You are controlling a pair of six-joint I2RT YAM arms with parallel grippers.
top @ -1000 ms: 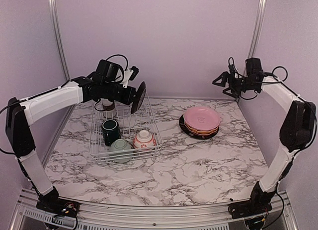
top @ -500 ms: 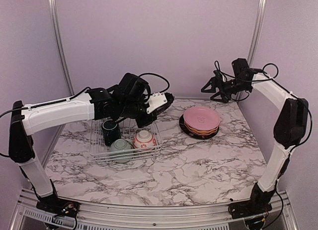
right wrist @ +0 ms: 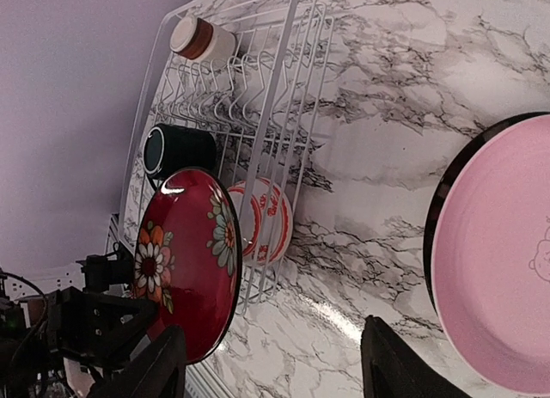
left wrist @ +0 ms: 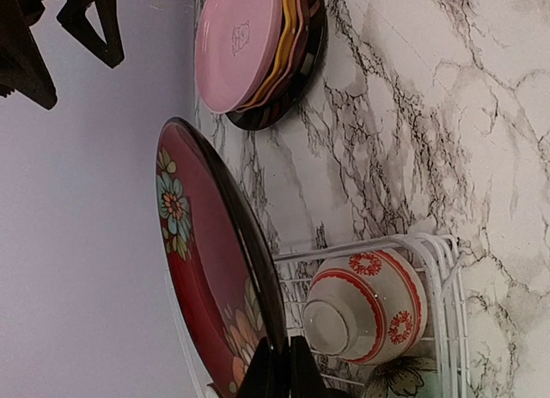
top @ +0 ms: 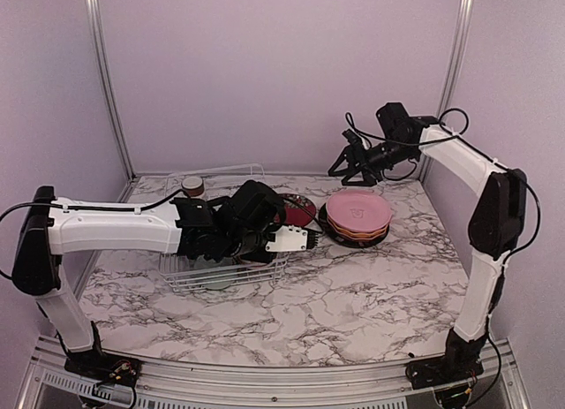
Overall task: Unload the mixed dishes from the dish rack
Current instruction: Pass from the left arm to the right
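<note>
Over the marbled desk (top: 353, 294), the floral red plate (left wrist: 206, 269) hung at mid-frame, its rim pinched in the left tool (left wrist: 277, 365), between the dish rack (top: 225, 275) and the plate stack (top: 357, 216). It needed levelling before being lowered onto that stack. The right tool (top: 347, 166) gaped empty, upper right.

Five plates (left wrist: 236, 45), two bowls (left wrist: 365, 308), one mug (right wrist: 180, 149), one cup (right wrist: 202, 39), one dish rack (left wrist: 443, 329).

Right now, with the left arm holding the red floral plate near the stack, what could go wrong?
1. The left gripper pinches the red floral plate only at its rim, so it could slip or swing.
2. The right gripper hovers open near the plate stack; the arms might collide there.
</note>
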